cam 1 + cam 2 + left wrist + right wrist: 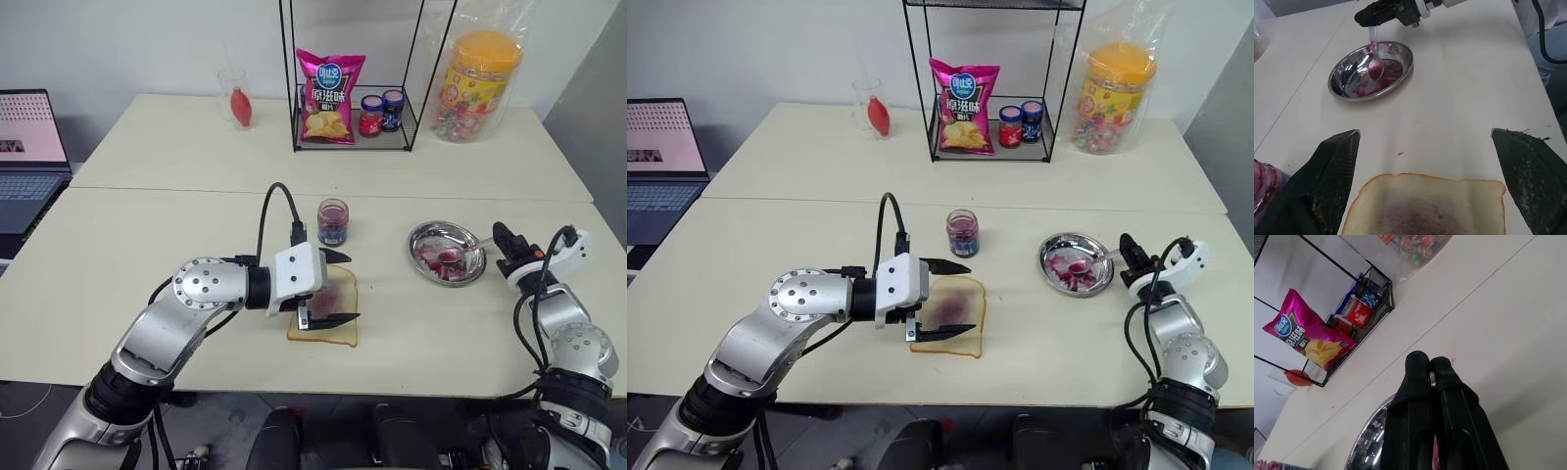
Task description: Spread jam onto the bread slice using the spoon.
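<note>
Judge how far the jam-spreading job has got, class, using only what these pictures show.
Done: the bread already has a purple smear at its centre. In hand: the right claw is shut on the spoon, its stained bowl over the plate. Left: carrying jam across and spreading it toward the bare crust edges. The left claw stands open above the bread.

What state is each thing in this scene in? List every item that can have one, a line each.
jam jar: lidless, upright, part full
bread slice: flat on table, purple smear at centre
spoon: held by its handle, bowl stained, over the plate
steel plate: smeared with jam
left gripper: fingers open, above the bread
right gripper: fingers shut on the spoon
</note>
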Controlling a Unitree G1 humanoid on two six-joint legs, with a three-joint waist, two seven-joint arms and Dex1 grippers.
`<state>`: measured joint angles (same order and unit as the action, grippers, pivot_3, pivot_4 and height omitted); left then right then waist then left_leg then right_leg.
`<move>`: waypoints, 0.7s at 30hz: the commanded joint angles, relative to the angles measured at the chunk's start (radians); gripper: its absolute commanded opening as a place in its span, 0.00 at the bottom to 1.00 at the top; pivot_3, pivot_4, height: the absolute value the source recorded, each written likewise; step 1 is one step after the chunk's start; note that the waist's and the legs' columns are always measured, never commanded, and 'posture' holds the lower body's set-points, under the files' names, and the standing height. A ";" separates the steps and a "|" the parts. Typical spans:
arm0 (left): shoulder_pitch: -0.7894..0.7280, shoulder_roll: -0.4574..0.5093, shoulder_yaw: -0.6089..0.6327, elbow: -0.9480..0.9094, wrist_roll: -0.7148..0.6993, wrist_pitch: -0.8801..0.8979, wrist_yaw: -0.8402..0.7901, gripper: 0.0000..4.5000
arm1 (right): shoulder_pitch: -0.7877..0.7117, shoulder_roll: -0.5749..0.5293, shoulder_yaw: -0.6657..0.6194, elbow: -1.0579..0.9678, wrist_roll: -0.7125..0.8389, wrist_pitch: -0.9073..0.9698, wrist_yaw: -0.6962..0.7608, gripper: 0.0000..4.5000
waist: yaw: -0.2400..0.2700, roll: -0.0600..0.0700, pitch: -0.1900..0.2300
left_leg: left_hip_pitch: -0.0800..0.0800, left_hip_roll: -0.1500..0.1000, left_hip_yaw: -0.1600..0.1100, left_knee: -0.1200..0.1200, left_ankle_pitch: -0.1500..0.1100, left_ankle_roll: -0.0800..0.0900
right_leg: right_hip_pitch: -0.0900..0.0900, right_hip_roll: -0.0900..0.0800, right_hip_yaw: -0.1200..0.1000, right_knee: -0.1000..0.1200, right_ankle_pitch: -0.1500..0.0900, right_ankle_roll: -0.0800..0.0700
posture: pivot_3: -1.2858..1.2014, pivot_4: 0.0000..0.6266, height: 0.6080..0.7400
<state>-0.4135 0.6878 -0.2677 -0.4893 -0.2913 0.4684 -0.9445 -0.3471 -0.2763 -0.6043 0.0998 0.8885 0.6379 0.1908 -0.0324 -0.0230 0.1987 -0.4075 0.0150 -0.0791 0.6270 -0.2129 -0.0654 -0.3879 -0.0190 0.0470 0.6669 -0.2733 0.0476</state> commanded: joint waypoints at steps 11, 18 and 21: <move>0.135 -0.044 0.269 -0.013 -0.060 0.088 0.199 1.00 | -0.080 -0.103 0.029 -0.361 0.204 0.145 -0.119 0.00 | -0.002 0.003 0.001 | 0.000 0.000 0.000 0.000 0.000 0.000 | -0.001 0.000 0.000 0.001 0.000 0.001 | 0.52 0.24 1.00; 0.299 -0.064 0.405 -0.028 -0.061 0.054 0.273 1.00 | -0.295 -0.151 0.248 -0.365 0.108 0.165 -0.088 0.00 | -0.009 0.004 0.001 | 0.000 0.000 0.001 0.000 0.000 0.000 | -0.002 0.000 0.002 0.002 0.000 0.000 | 0.52 0.24 1.00; 0.375 -0.073 0.446 -0.045 -0.073 0.045 0.286 1.00 | -0.397 -0.137 0.383 -0.309 -0.001 0.119 -0.023 0.00 | -0.015 0.004 0.002 | 0.000 0.001 0.001 0.000 0.000 0.000 | -0.003 0.000 0.002 0.003 0.000 -0.001 | 0.52 0.24 1.00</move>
<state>-0.0591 0.6195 0.1298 -0.4871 -0.3504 0.5338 -0.6710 -0.6926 -0.4174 -0.2880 -0.2159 0.9479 0.7978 0.1153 -0.0476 -0.0186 0.2002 -0.4073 0.0157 -0.0776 0.6268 -0.2129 -0.0654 -0.3908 -0.0189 0.0489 0.6711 -0.2737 0.0462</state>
